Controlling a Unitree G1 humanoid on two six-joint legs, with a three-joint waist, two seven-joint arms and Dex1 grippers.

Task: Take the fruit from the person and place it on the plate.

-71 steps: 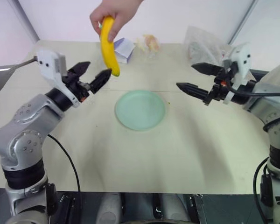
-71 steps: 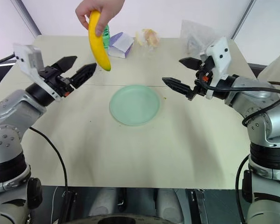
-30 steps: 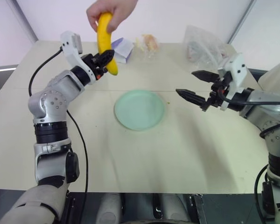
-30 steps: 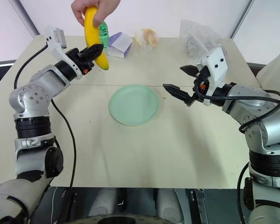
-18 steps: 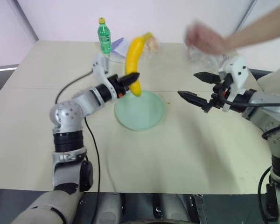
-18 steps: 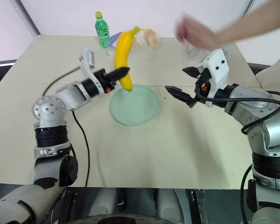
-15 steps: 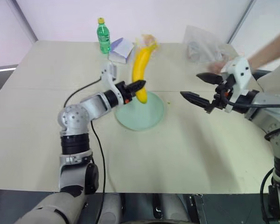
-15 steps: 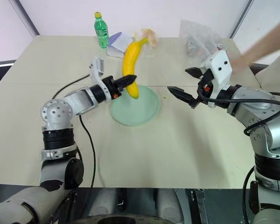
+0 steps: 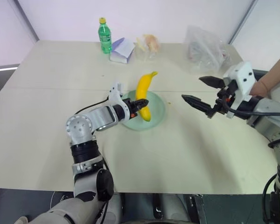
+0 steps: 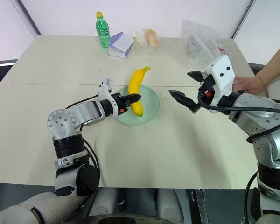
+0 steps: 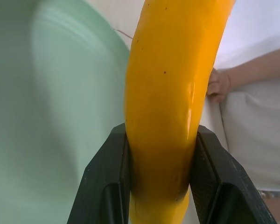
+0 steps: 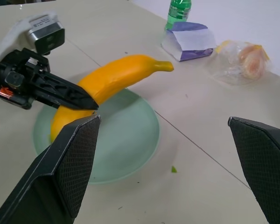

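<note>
- Over the plate [image 9: 157,112], the left gripper [image 9: 141,104] clamped the banana [image 9: 144,91] near its lower end.
- Beside the plate, the right gripper [image 9: 198,91] hovered wide open and empty.

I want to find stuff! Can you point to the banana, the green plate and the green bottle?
banana [image 9: 145,89], left eye view, middle of its yellow body.
green plate [image 9: 158,109], left eye view, bare right rim.
green bottle [image 10: 101,31], right eye view, its labelled body.
</note>
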